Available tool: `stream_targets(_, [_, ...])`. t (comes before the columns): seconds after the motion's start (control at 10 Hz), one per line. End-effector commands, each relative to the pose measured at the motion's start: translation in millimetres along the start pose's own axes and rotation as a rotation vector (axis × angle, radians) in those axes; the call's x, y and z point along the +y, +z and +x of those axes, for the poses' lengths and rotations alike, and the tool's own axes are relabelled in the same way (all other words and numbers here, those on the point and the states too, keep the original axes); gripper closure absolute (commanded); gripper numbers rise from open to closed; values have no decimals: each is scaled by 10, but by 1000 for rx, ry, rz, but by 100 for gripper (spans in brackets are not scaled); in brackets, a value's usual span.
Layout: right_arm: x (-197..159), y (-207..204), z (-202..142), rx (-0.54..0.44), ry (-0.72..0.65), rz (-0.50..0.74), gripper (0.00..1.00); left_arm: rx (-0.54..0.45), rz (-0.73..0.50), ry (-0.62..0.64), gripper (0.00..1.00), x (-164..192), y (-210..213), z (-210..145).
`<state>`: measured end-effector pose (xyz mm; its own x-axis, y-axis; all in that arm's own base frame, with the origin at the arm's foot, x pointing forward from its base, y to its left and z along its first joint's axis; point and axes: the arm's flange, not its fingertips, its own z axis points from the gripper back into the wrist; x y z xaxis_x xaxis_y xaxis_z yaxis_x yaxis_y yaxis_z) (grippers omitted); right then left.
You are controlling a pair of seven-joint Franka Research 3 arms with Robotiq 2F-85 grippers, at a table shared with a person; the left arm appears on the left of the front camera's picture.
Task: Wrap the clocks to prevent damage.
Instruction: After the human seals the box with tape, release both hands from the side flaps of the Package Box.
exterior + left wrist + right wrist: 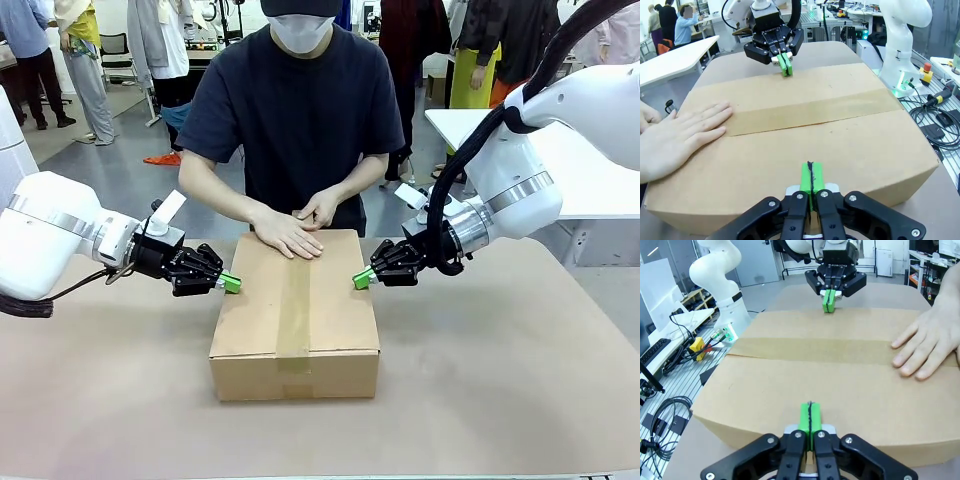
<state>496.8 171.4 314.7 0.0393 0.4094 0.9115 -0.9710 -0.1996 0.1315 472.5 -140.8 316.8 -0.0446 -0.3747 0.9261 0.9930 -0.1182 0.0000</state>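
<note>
the left tool point(231, 283), clenched on nothing, presses its green tips against the left edge of the taped cardboard box point(296, 318) mid-surface. one of the person's hands point(300, 227) rests flat on the box's far end, the other is curled at the edge. the right tool point(362, 279), likewise clenched, meets the right edge.

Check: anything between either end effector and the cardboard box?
Nothing visible. The shut left end effector and shut right end effector sit right at opposite top edges of the cardboard box. The person's hands rest on its far end.
</note>
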Motion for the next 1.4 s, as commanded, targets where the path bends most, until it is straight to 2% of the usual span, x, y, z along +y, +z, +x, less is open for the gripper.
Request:
stream_targets(0.0, [3,-18,-31,-1,-2,-8,99,2,-1,-2,100,3,-25,1])
stream_targets(1.3, [3,-18,-31,-1,-2,-8,99,2,-1,-2,100,3,-25,1])
